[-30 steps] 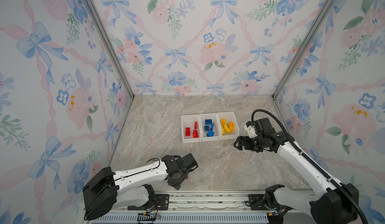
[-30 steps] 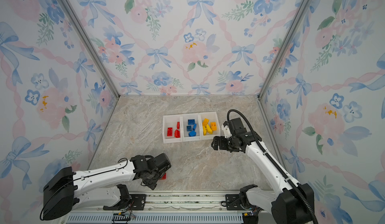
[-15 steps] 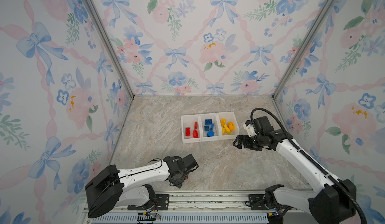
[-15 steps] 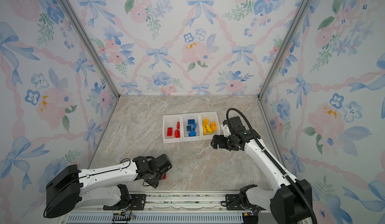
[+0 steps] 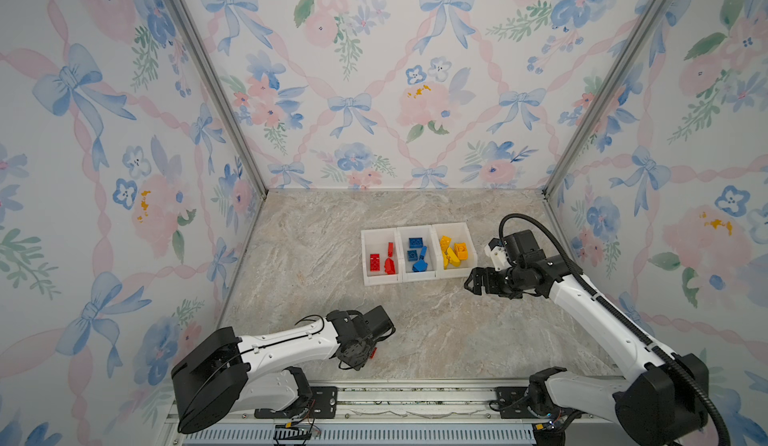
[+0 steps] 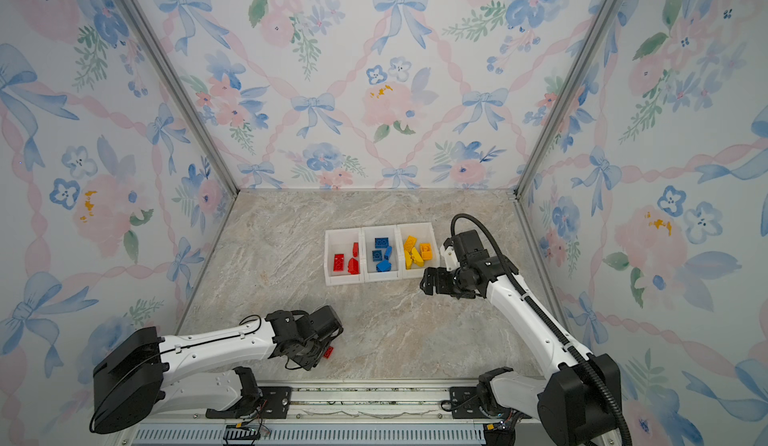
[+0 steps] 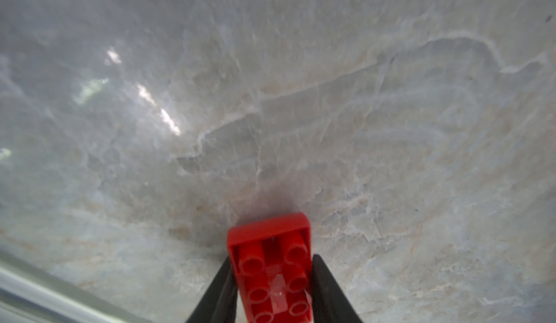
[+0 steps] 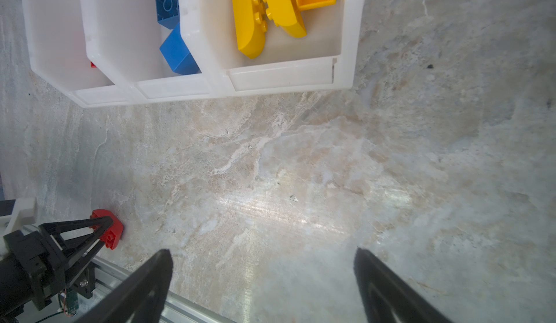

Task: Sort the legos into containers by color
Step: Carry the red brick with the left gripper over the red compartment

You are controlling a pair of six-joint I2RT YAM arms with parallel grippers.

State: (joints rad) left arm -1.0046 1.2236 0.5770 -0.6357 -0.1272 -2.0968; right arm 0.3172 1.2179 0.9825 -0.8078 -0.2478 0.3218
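My left gripper (image 7: 270, 260) is shut on a red lego (image 7: 270, 264) low at the table's front; its studs face the left wrist camera. Both top views show this red lego (image 5: 372, 352) (image 6: 328, 352) peeking out beside the left gripper (image 5: 361, 350). The three joined white containers (image 5: 380, 280) (image 6: 345, 280) hold red legos (image 5: 380, 262), blue legos (image 5: 417, 255) and yellow legos (image 5: 453, 253), one color per bin. My right gripper (image 5: 471, 283) (image 8: 261, 252) hangs open and holds nothing, just right of the yellow bin's front corner.
Bare marble tabletop (image 5: 436, 332) stretches between the bins and the front. A metal rail (image 5: 395, 396) runs along the front edge. Floral walls close in the left, back and right sides.
My left gripper's jaws have closed onto the red lego. The left arm shifted slightly at the front; the right arm has barely moved.
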